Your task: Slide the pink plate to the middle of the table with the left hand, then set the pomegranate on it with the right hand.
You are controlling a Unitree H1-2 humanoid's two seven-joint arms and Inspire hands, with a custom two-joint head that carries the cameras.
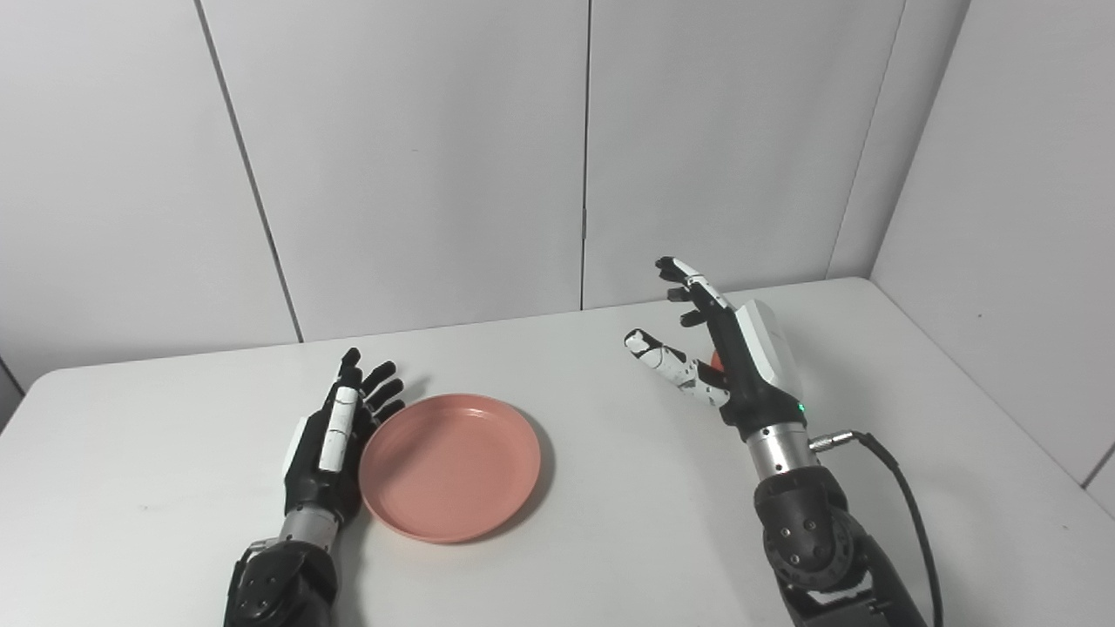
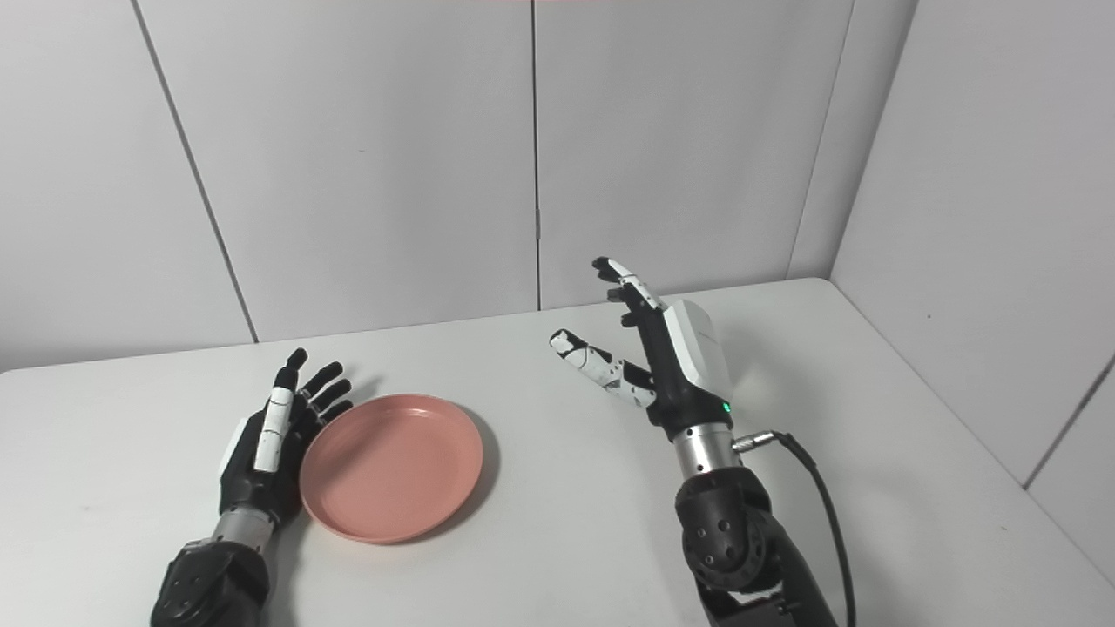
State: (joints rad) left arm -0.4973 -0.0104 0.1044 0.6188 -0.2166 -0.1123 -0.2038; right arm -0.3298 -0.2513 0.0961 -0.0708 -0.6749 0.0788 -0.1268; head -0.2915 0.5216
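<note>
Surface (image 1: 610, 522): broad, matte white, rounded corners, walled by pale panels (image 1: 418, 157) along the far and right edges.

Right arm (image 1: 801, 514): black jointed forearm with a metal wrist collar and a cable looping off it, rising from the near edge, right of centre. Right hand (image 1: 727, 357) raised above the surface toward the far right corner, fingers (image 1: 688, 279) spread and straight, holding nothing.

Left arm enters at the near left corner. Left hand (image 1: 335, 427) lies low, palm edge turned to the pink plate (image 1: 449, 466), fingers extended and apart, gripping nothing; it appears to touch the plate's left rim, though true contact is hard to confirm.

Pink plate: round, shallow, smooth matte plastic by the look, raised lip, flat well. Sits left of centre, nearer the near edge.

Pomegranate (image 1: 715, 359): only a small orange-red sliver shows behind the right hand's palm, toward the far right; shape and skin not readable.

Step in hand, by judgement: the second one, picking up the pomegranate. The plate stays put. Next move calls for the right hand to turn palm-down over the pomegranate, while the left hand keeps still. The right hand then needs to drop and close around the fruit.
</note>
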